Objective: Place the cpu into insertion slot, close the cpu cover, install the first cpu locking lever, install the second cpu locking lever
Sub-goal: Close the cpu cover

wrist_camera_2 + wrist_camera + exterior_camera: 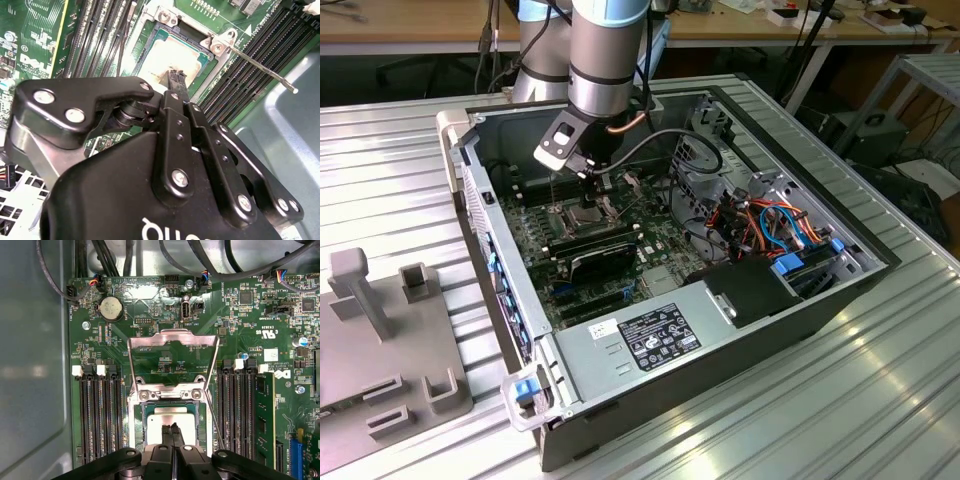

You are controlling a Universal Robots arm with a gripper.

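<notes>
The black gripper (172,430), its two fingers pressed together with nothing between them, has its tips down on the silvery-beige square cpu (160,417). That cpu lies flat in the metal-rimmed square insertion slot (144,426). The dark silver window-frame cpu cover (172,336) stands swung open beyond it. All of this is inside the open grey computer case (720,330).

We see the cpu (175,415) lying in the insertion slot (136,430), with memory slots (100,415) on both sides. The cpu cover (172,338) stands swung open at its hinged edge, off the slot. The gripper (172,430) hangs directly above the cpu, inside the computer case (720,380) on the table (880,400).
</notes>
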